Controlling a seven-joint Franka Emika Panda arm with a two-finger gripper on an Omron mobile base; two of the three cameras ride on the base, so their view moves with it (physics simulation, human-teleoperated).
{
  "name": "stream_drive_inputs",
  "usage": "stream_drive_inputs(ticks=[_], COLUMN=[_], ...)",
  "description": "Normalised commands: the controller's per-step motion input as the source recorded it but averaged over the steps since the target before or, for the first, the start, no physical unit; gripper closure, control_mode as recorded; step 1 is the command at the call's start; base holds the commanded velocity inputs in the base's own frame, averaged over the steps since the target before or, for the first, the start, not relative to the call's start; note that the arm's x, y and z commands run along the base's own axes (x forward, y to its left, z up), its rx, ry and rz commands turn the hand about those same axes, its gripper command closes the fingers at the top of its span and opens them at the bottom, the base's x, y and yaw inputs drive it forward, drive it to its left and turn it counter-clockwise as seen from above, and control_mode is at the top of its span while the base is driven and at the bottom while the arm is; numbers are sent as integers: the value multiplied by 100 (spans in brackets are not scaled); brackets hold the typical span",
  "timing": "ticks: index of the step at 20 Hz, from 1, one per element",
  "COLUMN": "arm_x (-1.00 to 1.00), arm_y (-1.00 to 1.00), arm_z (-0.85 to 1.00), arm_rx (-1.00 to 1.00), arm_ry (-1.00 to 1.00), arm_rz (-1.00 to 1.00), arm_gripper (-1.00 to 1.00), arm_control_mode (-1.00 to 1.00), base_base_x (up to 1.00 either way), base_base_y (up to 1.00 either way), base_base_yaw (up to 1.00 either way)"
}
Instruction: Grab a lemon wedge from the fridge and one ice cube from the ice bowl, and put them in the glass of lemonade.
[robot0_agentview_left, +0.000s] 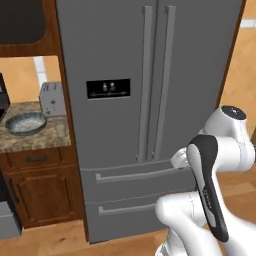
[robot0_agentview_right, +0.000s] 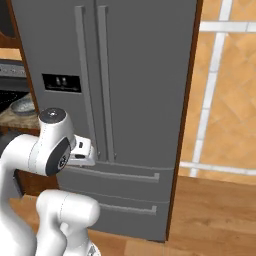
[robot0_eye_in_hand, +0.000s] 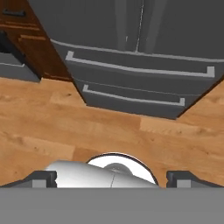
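The fridge stands shut beside the worktop, upright, its bar handles running vertically along the centre seam. The first step is in hand: opening it for the lemon wedge. Next move, likely, is keeping the hand low, by the upper drawer's handle. The ice bowl sits mid-worktop; a toaster near its fridge-side edge. The fingers are spread wide, holding nothing.

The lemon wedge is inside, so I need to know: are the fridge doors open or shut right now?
Shut. The tall grey French-door fridge shows both upper doors flush, their long vertical bar handles side by side, and both lower drawers pushed in.
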Motion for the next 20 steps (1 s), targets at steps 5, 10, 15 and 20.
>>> stream_drive_inputs(ticks=[5, 10, 15, 20], arm_x=[0, 0, 0, 0], arm_y=[0, 0, 0, 0], arm_z=[0, 0, 0, 0], arm_rx=[0, 0, 0, 0], arm_ry=[0, 0, 0, 0], arm_rz=[0, 0, 0, 0], arm_gripper=[-100, -100, -100, -100], arm_control_mode=[100, 100, 100, 100], base_base_x=[12, -3, -50, -22], base_base_y=[31, 4, 1, 34], base_base_yaw=[-26, -1, 1, 1])
